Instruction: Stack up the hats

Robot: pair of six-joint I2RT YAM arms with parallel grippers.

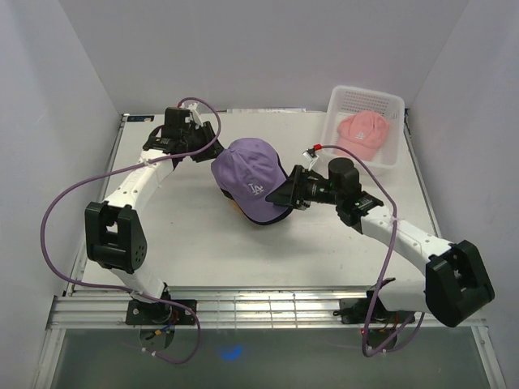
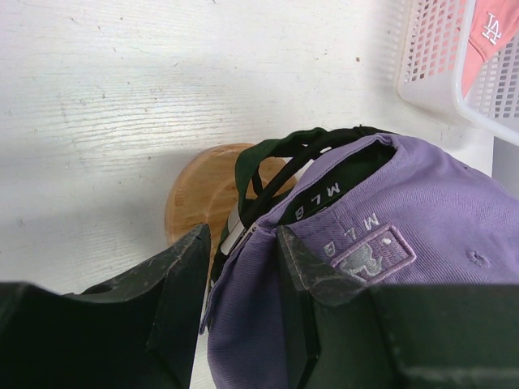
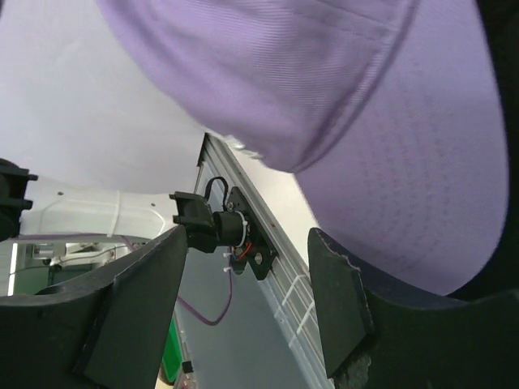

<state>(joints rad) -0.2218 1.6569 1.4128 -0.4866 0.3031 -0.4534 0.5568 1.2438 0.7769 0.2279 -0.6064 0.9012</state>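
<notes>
The surface (image 1: 186, 243) is white-painted wood with a scuffed, streaky grain, evenly lit from above. Plain pale grey walls close it in on three sides: a back wall (image 1: 259, 49) along the far edge, a left wall (image 1: 49, 105) and a right wall (image 1: 478, 97) along the side edges. Metal trim (image 1: 419, 174) runs down both side edges. A ribbed aluminium rail (image 1: 268, 312) lines the near edge. Below it is a grey floor (image 1: 308, 361) with a small blue glow (image 1: 231, 352).
</notes>
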